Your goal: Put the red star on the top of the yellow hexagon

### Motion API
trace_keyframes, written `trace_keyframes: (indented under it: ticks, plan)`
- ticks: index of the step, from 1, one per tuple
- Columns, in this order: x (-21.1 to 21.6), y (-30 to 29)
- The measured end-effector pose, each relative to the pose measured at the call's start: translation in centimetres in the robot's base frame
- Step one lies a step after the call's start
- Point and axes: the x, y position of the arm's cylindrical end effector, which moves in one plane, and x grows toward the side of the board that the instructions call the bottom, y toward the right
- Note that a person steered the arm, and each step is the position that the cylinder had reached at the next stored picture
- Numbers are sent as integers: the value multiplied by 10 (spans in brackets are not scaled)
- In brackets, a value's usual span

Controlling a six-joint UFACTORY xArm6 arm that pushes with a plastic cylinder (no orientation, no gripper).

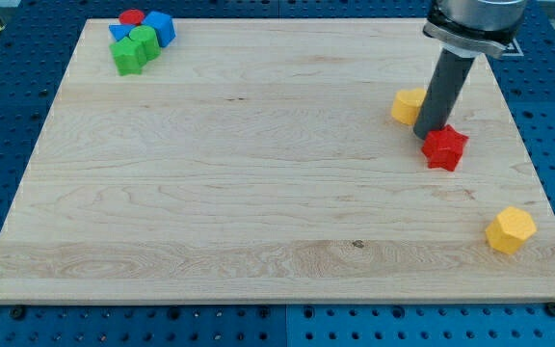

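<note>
Camera view: tip [424, 134] touching star's [444, 147] left edge — light, stiff, prone to spin on its points, best pushed flat-on toward hexagon [510, 230]; no hand, bare rod.

Pale wooden board [210, 173] on blue perforated table [8, 96].

Star [444, 147] above-left of hexagon [510, 229]

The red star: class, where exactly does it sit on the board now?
The red star lies at the view's right, mid-height, touching my tip on its left, below-right of a yellow block and above the yellow hexagon.
</note>
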Motion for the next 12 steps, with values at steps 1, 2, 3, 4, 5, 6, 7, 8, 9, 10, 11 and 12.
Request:
trace_keyframes:
  ticks: [1,2,3,4,5,6,7,8,9,10,11,12]
  plan:
    - [12,12]
    - [21,27]
    - [34,41]
    - [45,41]
    - [53,26]
    - [53,8]
    - [69,3]
    - [77,1]
    - [77,-14]
    - [78,-14]
    - [85,-27]
    - [90,-27]
